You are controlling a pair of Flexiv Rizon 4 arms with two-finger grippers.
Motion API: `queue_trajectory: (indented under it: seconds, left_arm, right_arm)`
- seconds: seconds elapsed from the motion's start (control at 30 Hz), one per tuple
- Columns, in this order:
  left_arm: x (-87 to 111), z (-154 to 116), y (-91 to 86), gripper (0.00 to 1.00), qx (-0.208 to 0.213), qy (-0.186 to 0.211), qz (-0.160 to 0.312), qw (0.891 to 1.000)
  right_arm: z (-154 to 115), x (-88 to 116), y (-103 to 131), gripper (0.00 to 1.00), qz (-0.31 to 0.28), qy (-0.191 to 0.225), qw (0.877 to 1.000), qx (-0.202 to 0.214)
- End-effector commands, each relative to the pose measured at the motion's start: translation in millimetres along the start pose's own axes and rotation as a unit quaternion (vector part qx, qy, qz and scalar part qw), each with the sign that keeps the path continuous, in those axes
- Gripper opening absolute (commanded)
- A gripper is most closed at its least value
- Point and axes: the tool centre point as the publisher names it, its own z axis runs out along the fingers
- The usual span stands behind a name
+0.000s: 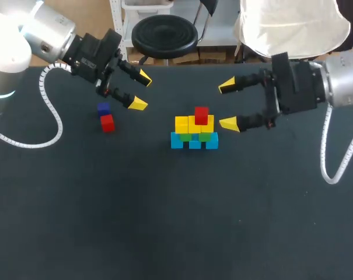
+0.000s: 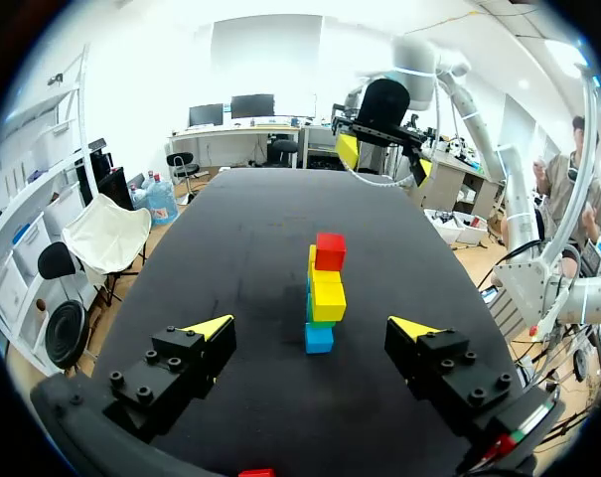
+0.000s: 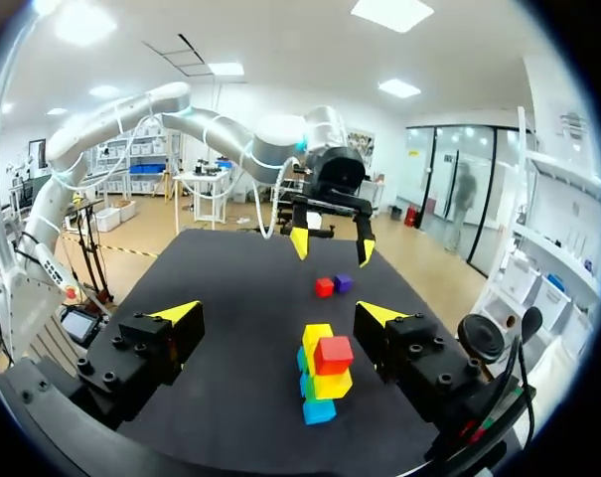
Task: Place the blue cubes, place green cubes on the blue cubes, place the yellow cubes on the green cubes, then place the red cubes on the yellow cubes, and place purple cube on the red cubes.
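Red cube (image 1: pixel 107 123) — small, rigid, probably light and smooth — lies on the bench (image 1: pixel 164 221) just beside the purple cube (image 1: pixel 104 108), well apart from the stack (image 1: pixel 194 131). Left claw (image 1: pixel 141 91) and right claw (image 1: pixel 227 105) gape, empty; pinch its free side faces.

1. A stack (image 1: pixel 194 133) of cubes is seen near the middle of the black table (image 1: pixel 164 221).
2. Its base is formed by a row of blue cubes (image 1: pixel 194 143); green cubes (image 1: pixel 205 137) are laid on these, yellow cubes (image 1: pixel 182 124) on the green, and a single red cube (image 1: pixel 201 114) is set on top.
3. The right gripper (image 1: pixel 227 105) is held just beside the stack, on its right, with the fingers spread wide and nothing between them.
4. The left gripper (image 1: pixel 142 90) is held well apart from the stack, on its left, with the fingers parted and empty.
5. A purple cube (image 1: pixel 104 108) and a second red cube (image 1: pixel 107 123) are found close together on the table near the left gripper, apart from the stack.
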Motion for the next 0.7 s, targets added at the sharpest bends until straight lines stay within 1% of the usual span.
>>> queue_trajectory:
  seconds: [0.03,0.33,0.37,0.4,0.47,0.5,0.57,0.7]
  left_arm:
    - [0.3,0,-1.0,1.0,-0.002,0.0,0.001,1.0]
    - [0.3,0,-1.0,1.0,-0.002,0.0,0.001,1.0]
    - [0.3,0,-1.0,1.0,-0.002,0.0,0.001,1.0]
    - [0.3,0,-1.0,1.0,-0.002,0.0,0.001,1.0]
    - [0.3,0,-1.0,1.0,-0.002,0.0,0.001,1.0]
    - [0.3,0,-1.0,1.0,-0.002,0.0,0.001,1.0]
    - [0.3,0,-1.0,1.0,-0.002,0.0,0.001,1.0]
    - [0.3,0,-1.0,1.0,-0.002,0.0,0.001,1.0]
  right_arm:
    - [-14,6,2,1.0,0.003,0.001,1.0,-0.009]
    - [-40,22,-10,1.0,-0.011,-0.003,0.999,-0.034]
    - [-41,24,-12,1.0,-0.013,-0.001,0.999,-0.039]
    - [-42,27,-15,1.0,-0.015,-0.008,0.999,-0.045]
    - [-42,33,-20,1.0,-0.01,0.005,0.998,-0.055]
    - [-41,35,-24,1.0,-0.006,0.001,0.998,-0.061]
    - [-41,39,-30,1.0,-0.002,0.007,0.997,-0.07]
    - [-42,42,-40,1.0,0.004,0.014,0.997,-0.08]
